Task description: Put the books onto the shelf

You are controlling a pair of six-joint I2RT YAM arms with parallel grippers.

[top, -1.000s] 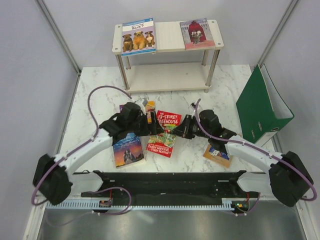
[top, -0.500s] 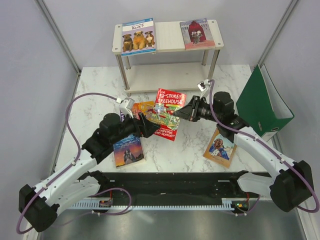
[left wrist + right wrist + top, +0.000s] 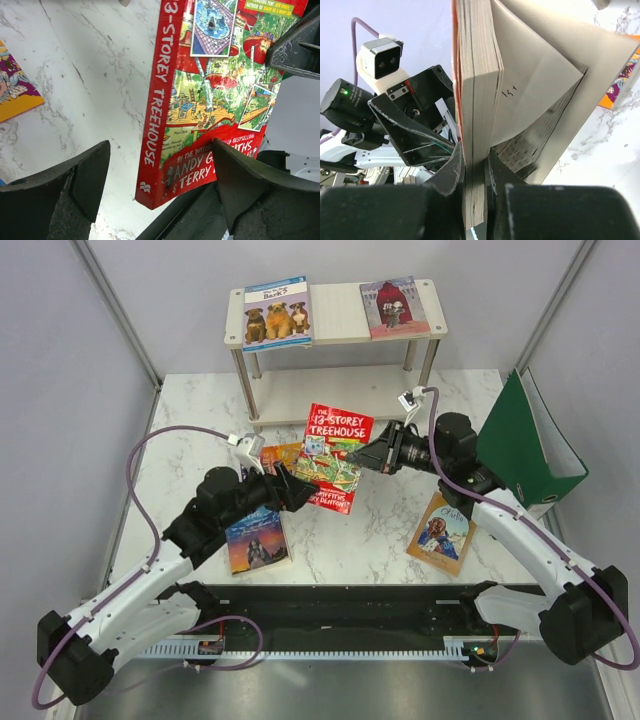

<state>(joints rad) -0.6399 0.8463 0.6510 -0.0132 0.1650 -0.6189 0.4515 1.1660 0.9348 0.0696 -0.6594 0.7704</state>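
Lifted off the marble since a second ago, the red Treehouse book (image 3: 335, 455) now hangs tilted in the air, cover up, just in front of the shelf (image 3: 340, 312), a little nearer to it than half a second back. The right gripper (image 3: 368, 453) is clenched on the book's right edge, its pads pinching the page block; in the right wrist view one cover flares away from the pages. The left gripper (image 3: 291, 489) is released, its fingers spread wide at the book's lower left corner; I cannot tell whether they touch it.

The table top (image 3: 380, 550) is white marble with grey veins, closed in by pale lilac-grey walls (image 3: 50, 390) with silver posts (image 3: 115, 310) at the corners. On the shelf's top board lie the three-dogs book (image 3: 278, 313) and a red-cover book (image 3: 397, 307). Flat on the marble are the tan portrait book (image 3: 440, 530), the dark blue book (image 3: 257, 540) and the half-hidden yellow-purple book (image 3: 280, 455). A green binder (image 3: 520, 440) leans at the right wall
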